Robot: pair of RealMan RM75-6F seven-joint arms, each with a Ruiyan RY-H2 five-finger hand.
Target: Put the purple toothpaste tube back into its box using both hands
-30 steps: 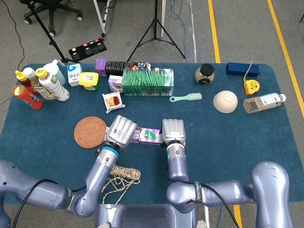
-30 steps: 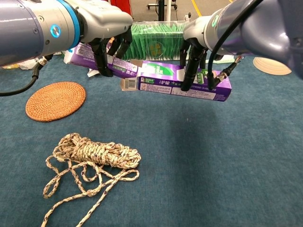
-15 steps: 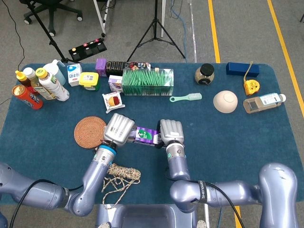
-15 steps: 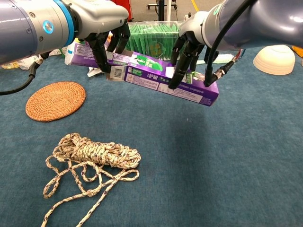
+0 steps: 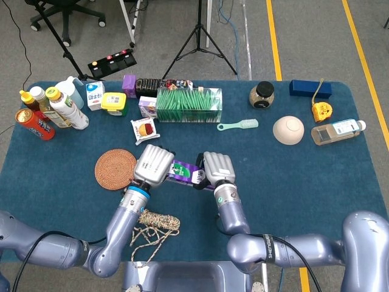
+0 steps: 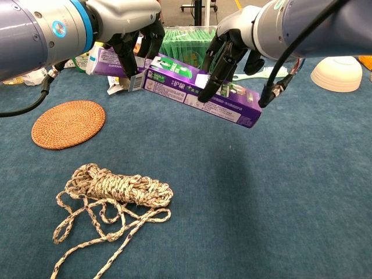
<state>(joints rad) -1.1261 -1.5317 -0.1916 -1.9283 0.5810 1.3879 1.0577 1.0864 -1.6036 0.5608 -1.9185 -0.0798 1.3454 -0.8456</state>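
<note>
My right hand (image 5: 217, 168) (image 6: 229, 49) grips the long purple toothpaste box (image 6: 200, 93) (image 5: 183, 172) from above and holds it in the air, tilted with its left end higher. My left hand (image 5: 154, 165) (image 6: 131, 32) holds the purple toothpaste tube (image 6: 106, 61) just left of the box. The tube's right end meets the box's open left end, where a flap with a barcode (image 6: 135, 82) hangs down. The left hand's fingers hide how far the tube reaches inside.
A coil of rope (image 6: 116, 189) (image 5: 157, 222) lies near the front edge below the hands. A woven coaster (image 5: 115, 168) (image 6: 68, 123) sits to the left. A clear box of green packets (image 5: 189, 104), bottles (image 5: 55, 109), a comb (image 5: 238, 125) and a bowl (image 5: 287, 129) stand farther back.
The two hands have come closer together. The box moved left and tilted, its left end rising toward the tube, so less of the tube shows.
</note>
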